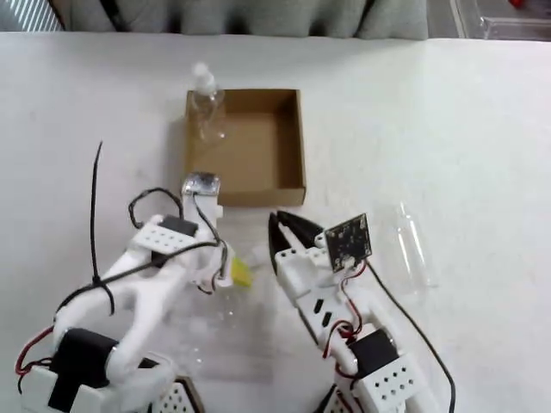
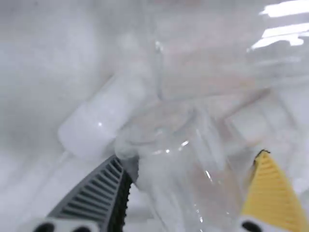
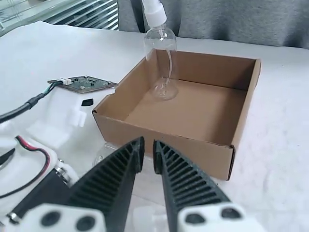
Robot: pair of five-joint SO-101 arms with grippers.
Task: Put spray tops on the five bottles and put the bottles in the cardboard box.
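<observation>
The cardboard box (image 1: pixel 258 176) (image 3: pixel 193 111) lies open at the middle of the table. A clear bottle with a white spray top (image 1: pixel 207 99) (image 3: pixel 161 53) stands upright in its far left corner. In the left wrist view my left gripper (image 2: pixel 190 159), with one grey and one yellow finger, is shut on a clear bottle (image 2: pixel 193 145), and a white spray top (image 2: pixel 99 125) lies by the bottle's neck. From above, that gripper (image 1: pixel 231 271) is just in front of the box. My right gripper (image 1: pixel 284 225) (image 3: pixel 147 150) is slightly open and empty, close to the box's near wall.
Another clear bottle without a top (image 1: pixel 415 245) lies on its side on the table to the right of the right arm. A curtain hangs behind the table's far edge. Wires loop over the left arm (image 1: pixel 138 258).
</observation>
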